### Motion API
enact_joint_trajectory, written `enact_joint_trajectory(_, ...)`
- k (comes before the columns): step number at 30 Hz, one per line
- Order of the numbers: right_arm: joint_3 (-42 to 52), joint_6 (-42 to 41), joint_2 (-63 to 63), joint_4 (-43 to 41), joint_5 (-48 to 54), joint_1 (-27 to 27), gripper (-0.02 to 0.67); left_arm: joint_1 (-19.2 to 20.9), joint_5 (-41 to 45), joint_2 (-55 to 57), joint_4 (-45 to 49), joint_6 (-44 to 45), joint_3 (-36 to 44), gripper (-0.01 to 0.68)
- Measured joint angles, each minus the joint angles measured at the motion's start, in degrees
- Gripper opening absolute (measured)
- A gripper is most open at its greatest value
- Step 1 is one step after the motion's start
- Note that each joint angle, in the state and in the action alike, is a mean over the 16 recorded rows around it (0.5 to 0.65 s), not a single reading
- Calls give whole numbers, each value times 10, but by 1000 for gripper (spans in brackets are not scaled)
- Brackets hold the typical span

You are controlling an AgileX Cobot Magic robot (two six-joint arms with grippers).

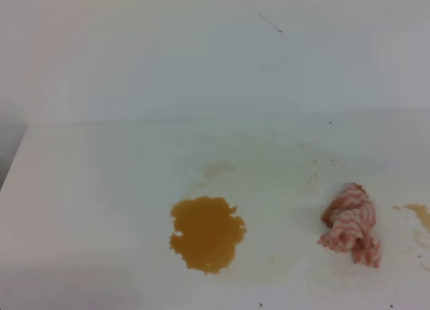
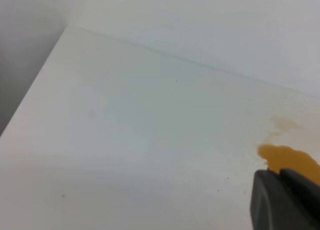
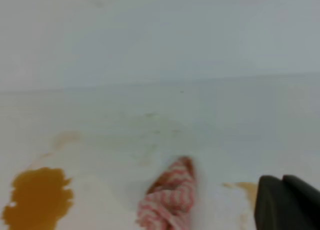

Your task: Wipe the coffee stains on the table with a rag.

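1. Lying crumpled on the white table [image 1: 101, 189], the pink-and-white striped rag [image 1: 351, 226] sits at the right, untouched, with nothing gripping it. It looks dropped there within easy reach of the right arm.
2. The largest of the coffee stains [image 1: 206, 233] is an amber puddle near the middle of the near edge, well apart from the rag to its right. A faint tan smudge [image 1: 218, 167] lies just beyond it, farther back.
3. A smaller brown streak [image 1: 418, 213] lies just right of the rag, near the table's right edge, so the cloth rests between two patches of spill.
4. The left gripper [image 2: 285, 200] shows only as a dark corner at the bottom right of its wrist view, near the edge of the big puddle. I cannot tell how its jaws stand, and I see nothing held.
5. The right gripper [image 3: 287, 202] is likewise a dark sliver at the bottom right of its own view, close to the rag and the small streak. Its jaws are not readable either, and it holds nothing I can see.
6. Neither arm appears in the high view, so both seem parked back at the near side. My judgement is that the wiping has not begun, and picking up the rag comes first.
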Motion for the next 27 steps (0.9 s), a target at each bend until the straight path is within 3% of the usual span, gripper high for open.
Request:
enact_joint_trajectory(5, -2, -93, 66, 70, 32, 18, -1, 0, 0, 0, 0, 0, 0, 0)
enact_joint_trajectory(11, -3, -133, 160, 96, 59, 42, 2, 0, 0, 1, 0, 0, -1, 0)
enact_joint_trajectory(27, -33, 23, 343, 6, 45, 159, 25, 0, -2, 0, 0, 0, 0, 0)
